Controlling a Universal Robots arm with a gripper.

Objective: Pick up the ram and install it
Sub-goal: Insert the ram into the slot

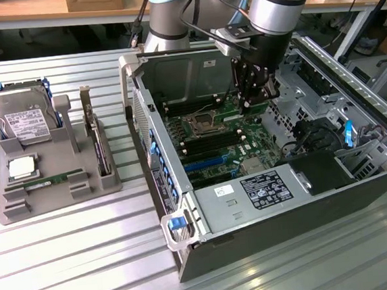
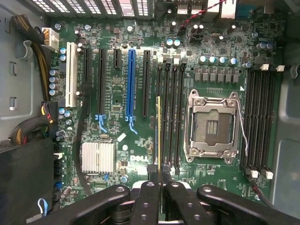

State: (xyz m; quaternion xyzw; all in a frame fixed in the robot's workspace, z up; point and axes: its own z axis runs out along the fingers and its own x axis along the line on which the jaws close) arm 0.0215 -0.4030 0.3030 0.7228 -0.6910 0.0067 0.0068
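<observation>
Reaching down into the case [image 1: 360, 191], hand [image 2: 159, 180] pinching the ram [image 2: 159, 136] edge-on

gripper [image 1: 255, 93] over motherboard [image 1: 216, 137], open computer case [image 1: 267, 206]

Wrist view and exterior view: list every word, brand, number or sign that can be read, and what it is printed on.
"DELL": white print on the motherboard, wrist view.
Power supply label, exterior view: print too small to read.
Hard drive label on the grey tray: too small to read.
Sticker on the case wall: unreadable.
</observation>
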